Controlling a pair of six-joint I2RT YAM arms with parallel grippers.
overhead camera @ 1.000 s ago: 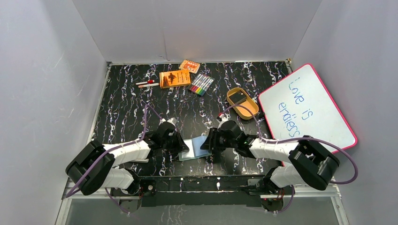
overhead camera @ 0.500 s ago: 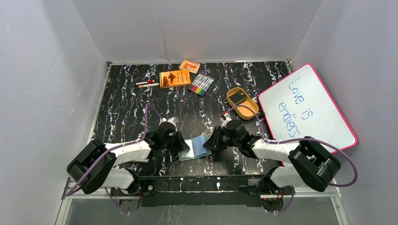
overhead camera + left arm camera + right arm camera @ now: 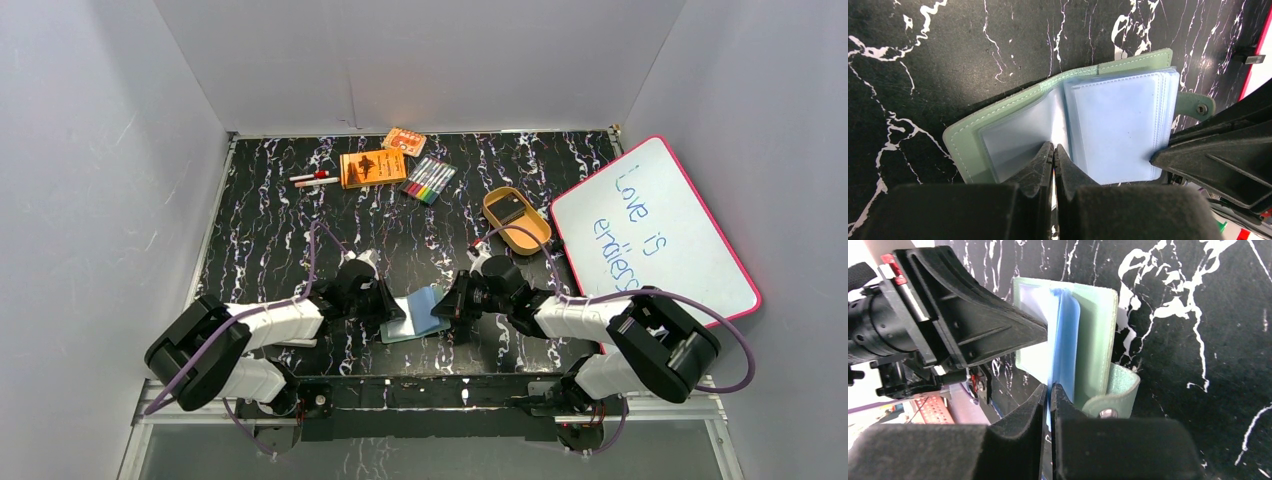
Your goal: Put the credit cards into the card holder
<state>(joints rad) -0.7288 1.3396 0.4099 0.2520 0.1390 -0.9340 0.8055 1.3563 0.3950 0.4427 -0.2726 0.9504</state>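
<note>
Top camera looks down; both wrist cameras closely share the card holder (image 3: 1113, 125).

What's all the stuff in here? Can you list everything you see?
card holder: one, sage green with pale blue sleeves, open, near middle
tray: one, tan, oval, right of centre
credit card: one seen, grey-black, inside the tray
whiteboard: one, white with pink edge, far right
orange boxes: two, back middle
marker set: one, many colours, beside the boxes
pens: two, white and red, back left
table: one, black with white marbling
left claw: one, black, shut, tips on the holder's left page
right claw: one, black, closed on the blue sleeves
</note>
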